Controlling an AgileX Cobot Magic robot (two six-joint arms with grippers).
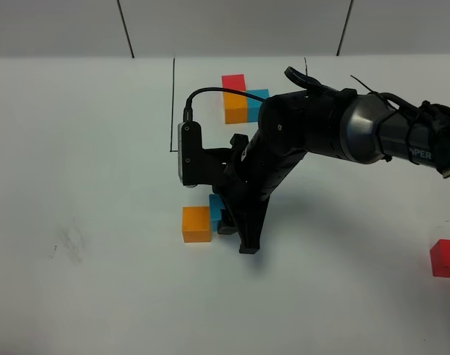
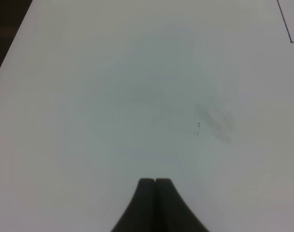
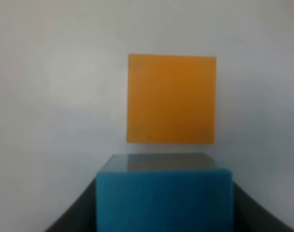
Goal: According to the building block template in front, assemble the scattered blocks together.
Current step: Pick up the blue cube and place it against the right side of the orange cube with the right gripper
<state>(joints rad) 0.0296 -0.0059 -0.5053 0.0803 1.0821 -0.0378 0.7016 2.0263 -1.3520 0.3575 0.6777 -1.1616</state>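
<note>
The building block template (image 1: 239,96), a red, orange and blue cluster inside a thin black outline, sits at the back of the table. Among the scattered blocks, the orange cube (image 1: 196,223) (image 3: 171,98) lies at centre. My right gripper (image 1: 232,225) (image 3: 163,215) reaches across the middle and is shut on the light blue cube (image 1: 216,205) (image 3: 163,198), held just right of the orange cube with a narrow gap between them. The red cube (image 1: 446,259) lies at the far right edge. My left gripper (image 2: 155,186) is shut and empty over bare table.
A black drawn line (image 1: 173,103) marks the template frame's left side, and its corner (image 2: 289,29) shows in the left wrist view. A faint smudge (image 1: 66,244) (image 2: 217,121) marks the white table at the left.
</note>
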